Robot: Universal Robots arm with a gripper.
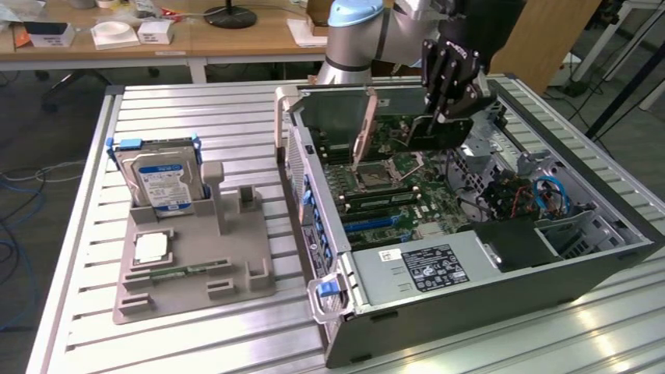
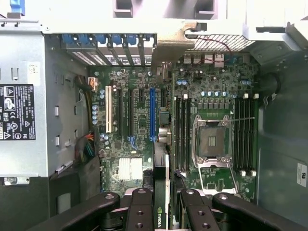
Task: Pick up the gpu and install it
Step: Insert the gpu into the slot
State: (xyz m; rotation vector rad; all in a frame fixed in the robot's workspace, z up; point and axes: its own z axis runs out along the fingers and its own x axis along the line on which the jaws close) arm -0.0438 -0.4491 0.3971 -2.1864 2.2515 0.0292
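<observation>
Working over the slatted metal table (image 1: 208,343), whose half on the exterior view's right carries the open computer case (image 1: 447,312), I have the gripper (image 1: 455,109) pinching the gpu (image 1: 431,134) edge-down above the motherboard (image 2: 130,139), toward the case's far end. To seat it well, I judge the card must hang plumb and parallel to the blue slot (image 2: 152,113). A grey fixture tray (image 1: 187,273) with a hard drive (image 1: 161,183) sits toward the table's opposite edge. Wooden desks (image 1: 239,35) stand behind.

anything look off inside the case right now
Nothing damaged or spilled. The gpu hangs edge-on in the gripper above the motherboard, unseated, and the CPU socket sits bare with no cooler.
</observation>
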